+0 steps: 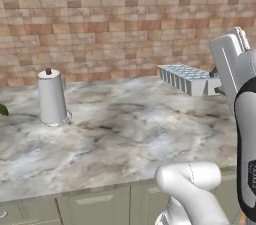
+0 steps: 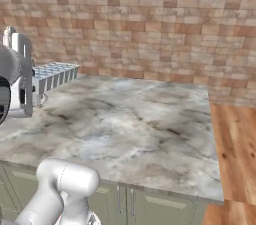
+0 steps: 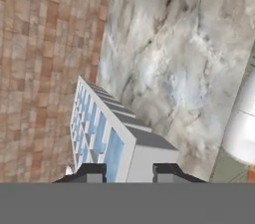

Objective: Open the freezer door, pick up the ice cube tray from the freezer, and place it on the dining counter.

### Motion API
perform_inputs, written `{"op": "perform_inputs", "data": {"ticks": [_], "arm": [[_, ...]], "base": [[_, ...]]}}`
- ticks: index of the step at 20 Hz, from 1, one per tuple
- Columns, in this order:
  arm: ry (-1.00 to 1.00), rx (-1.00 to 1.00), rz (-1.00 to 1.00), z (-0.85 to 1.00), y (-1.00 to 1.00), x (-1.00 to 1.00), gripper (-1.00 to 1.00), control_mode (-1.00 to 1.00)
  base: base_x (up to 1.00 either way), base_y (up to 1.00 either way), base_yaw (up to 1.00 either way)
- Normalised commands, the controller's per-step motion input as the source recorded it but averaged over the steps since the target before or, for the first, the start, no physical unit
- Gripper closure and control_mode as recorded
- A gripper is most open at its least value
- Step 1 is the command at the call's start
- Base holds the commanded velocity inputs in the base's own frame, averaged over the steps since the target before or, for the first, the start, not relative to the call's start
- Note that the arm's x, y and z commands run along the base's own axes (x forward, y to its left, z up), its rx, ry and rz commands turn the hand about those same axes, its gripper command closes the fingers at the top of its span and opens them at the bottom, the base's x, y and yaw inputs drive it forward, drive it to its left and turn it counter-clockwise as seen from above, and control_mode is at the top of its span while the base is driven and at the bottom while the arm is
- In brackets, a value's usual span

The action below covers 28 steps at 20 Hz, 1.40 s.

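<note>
Gripped at 1 end between the 2 dark fingertips (image 3: 97,172) of the gripper (image 3: 128,173), the ice cube tray (image 3: 107,131) is held with the jaws closed narrowly on its short wall — its pale-blue cells are seen running away along the brick wall (image 3: 40,68). From the base views the ice cube tray is seen at the back of the dining counter (image 1: 130,129), beside the brick wall, though whether it rests on the marble cannot be told. A paper towel roll (image 1: 52,97) is stood upright well apart at the left — sage-green cabinet fronts (image 1: 95,206) are seen below the counter edge.

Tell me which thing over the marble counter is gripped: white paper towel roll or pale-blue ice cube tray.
The pale-blue ice cube tray, clamped at its end between the gripper fingers; the white paper towel roll stands alone far left.
</note>
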Motion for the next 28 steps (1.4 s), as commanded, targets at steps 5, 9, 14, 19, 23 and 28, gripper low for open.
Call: {"op": "perform_inputs", "data": {"ticks": [5,9,14,19,23,28], "arm": [[0.00,0.15,0.08,-0.56,-0.65,1.00,1.00,-1.00],[0.03,0.09,0.09,-0.86,-0.49,1.00,1.00,-1.00],[0.04,0.00,0.09,-0.98,-0.04,1.00,1.00,-1.00],[0.00,0.00,0.01,-0.88,0.11,1.00,1.00,-1.00],[0.00,-0.01,0.00,-0.81,0.23,1.00,1.00,-1.00],[0.02,-0.01,0.00,-0.69,0.23,1.00,1.00,-1.00]], "base": [[0.00,0.00,0.00],[0.00,0.00,0.00],[0.00,0.00,0.00],[0.00,0.00,0.00],[0.00,0.00,0.00],[0.00,0.00,0.00]]}}
